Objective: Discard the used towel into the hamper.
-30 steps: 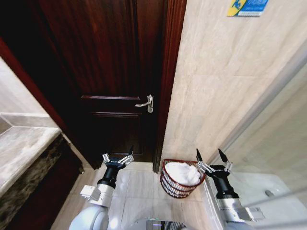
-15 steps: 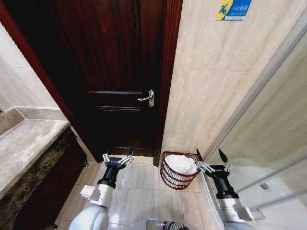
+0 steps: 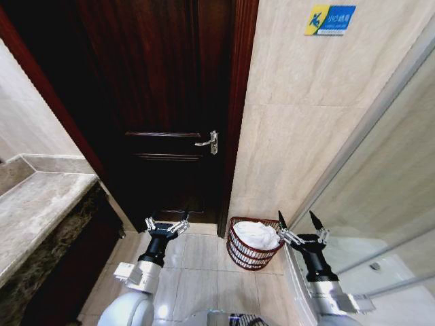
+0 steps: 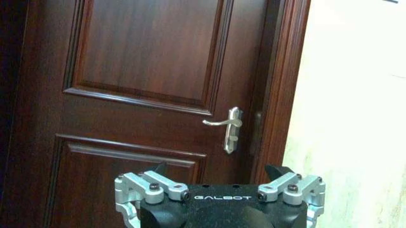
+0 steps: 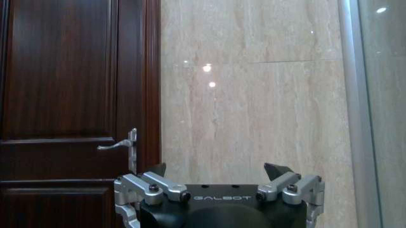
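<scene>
Beside the dark door, the round wire-weave hamper (image 3: pixel 253 243) holds a crumpled towel (image 3: pixel 257 234); both grippers' jaws gape wide.

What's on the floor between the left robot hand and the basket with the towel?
Nothing: in the head view, bare floor tile separates the left gripper from the hamper.
</scene>
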You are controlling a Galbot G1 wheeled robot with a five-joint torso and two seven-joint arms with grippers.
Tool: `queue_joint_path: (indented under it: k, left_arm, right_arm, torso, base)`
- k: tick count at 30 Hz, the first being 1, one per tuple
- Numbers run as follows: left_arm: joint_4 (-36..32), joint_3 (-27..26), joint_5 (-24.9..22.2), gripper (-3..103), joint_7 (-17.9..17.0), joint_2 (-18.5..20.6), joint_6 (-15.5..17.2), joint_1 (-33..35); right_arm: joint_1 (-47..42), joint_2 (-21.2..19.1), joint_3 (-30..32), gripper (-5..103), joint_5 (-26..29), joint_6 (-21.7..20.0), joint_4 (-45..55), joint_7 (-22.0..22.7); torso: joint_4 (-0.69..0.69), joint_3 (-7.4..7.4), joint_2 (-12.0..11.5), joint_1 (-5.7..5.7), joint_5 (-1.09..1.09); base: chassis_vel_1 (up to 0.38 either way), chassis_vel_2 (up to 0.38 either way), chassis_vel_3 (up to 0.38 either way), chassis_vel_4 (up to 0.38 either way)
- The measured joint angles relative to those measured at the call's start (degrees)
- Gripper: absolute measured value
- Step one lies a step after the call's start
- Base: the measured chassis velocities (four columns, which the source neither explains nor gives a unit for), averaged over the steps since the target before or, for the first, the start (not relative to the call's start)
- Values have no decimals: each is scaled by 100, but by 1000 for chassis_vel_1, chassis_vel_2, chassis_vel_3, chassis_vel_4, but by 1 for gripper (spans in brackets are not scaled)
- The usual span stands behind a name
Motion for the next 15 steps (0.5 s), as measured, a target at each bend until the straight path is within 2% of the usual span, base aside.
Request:
queue_joint_path:
  k: [4, 12, 15]
  left_arm:
    - [0, 0, 0, 100, 0, 0, 0, 0]
    - [0, 2, 0, 100, 1, -2, 0, 1]
    - [0, 2, 0, 100, 1, -2, 0, 1]
  right_arm:
    - [0, 0, 0, 100, 0, 0, 0, 0]
    - [-1, 0, 2, 100, 0, 0, 0, 0]
    - [-2, -1, 3, 100, 0, 0, 0, 0]
  torso:
    - [0, 0, -3, 0, 0]
    - [0, -10, -8, -15, 4]
    - [-1, -10, -13, -14, 3]
  base:
    - [21, -98, -15, 98]
    - [0, -225, -2, 224]
    - [-12, -91, 9, 144]
